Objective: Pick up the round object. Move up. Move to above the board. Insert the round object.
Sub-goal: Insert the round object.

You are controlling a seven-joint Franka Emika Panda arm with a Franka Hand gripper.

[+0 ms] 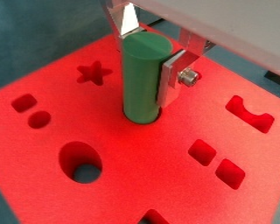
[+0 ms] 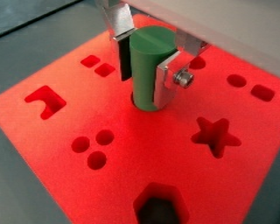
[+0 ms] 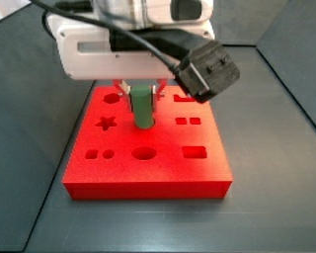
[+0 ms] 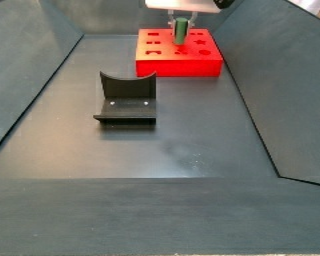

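The green cylinder peg [image 1: 143,79] stands upright, long axis vertical, its lower end in the red board's [image 1: 60,105] centre hole, clamped by the gripper [image 1: 149,54]. Only a side view shows the fixture [image 4: 124,99], nearer.

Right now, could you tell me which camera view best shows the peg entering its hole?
A wrist view: the green peg, between the gripper fingers, meets the red board at a dark hole rim. Both side views show the peg on the board, its base small.
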